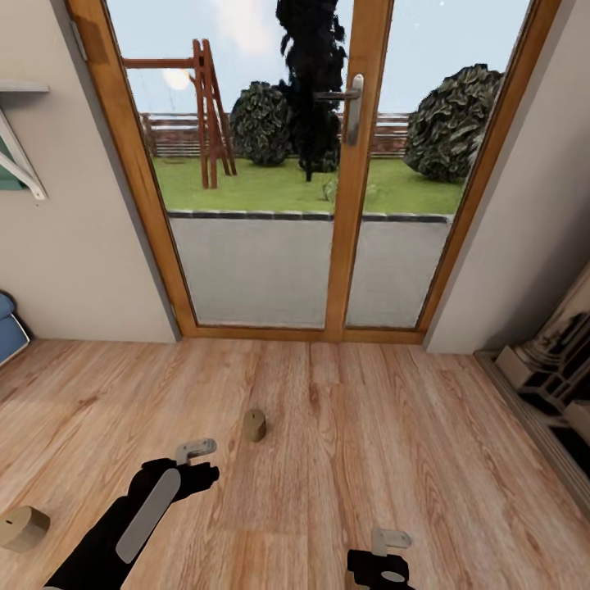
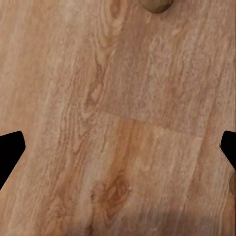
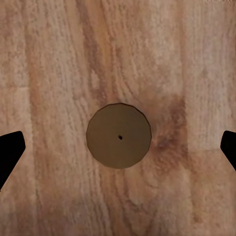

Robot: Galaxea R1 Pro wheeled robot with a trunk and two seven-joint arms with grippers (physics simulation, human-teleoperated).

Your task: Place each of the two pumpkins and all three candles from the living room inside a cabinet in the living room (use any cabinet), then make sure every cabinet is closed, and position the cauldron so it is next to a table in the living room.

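Two tan candles are on the wooden floor in the head view: one upright [image 1: 254, 424] just ahead of my left gripper [image 1: 199, 462], and one standing upright at the far left. The left gripper is open above bare floor, and a candle [image 2: 156, 4] shows at the edge of its wrist view. My right gripper [image 1: 385, 551] is open and hangs straight above another upright candle [image 3: 118, 136], which sits centred between the wide-apart fingers. The pumpkins, cabinet, cauldron and table are out of view.
Wood-framed glass patio doors [image 1: 340, 246] close off the floor ahead, with beige walls on either side. A blue cushioned object [image 1: 8, 328] sits at the left edge. A low unit holding pale ornate items [image 1: 553, 365] runs along the right wall.
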